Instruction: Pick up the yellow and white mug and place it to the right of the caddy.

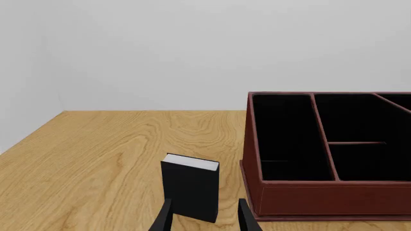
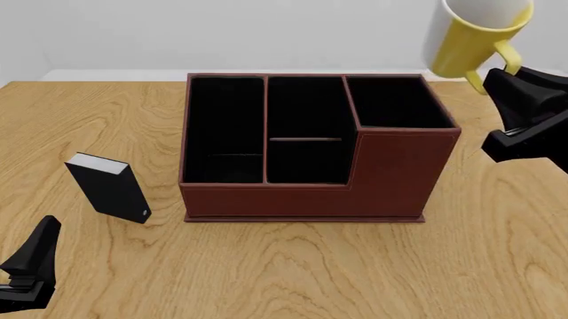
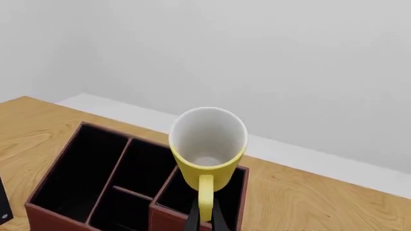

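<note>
Aloft, mug [image 2: 470,40] above caddy's [image 2: 390,173] right edge

In the front view the yellow and white mug [image 2: 469,40] loses its rim past the top edge, and the left hand [image 2: 26,272] is cut at the bottom left corner. In the left wrist view the caddy [image 1: 321,202] runs off the edge — its taller corner unseen. The right hand [image 3: 204,219] shows only two thin fingertips at the handle — the rest lies below the frame.
</note>
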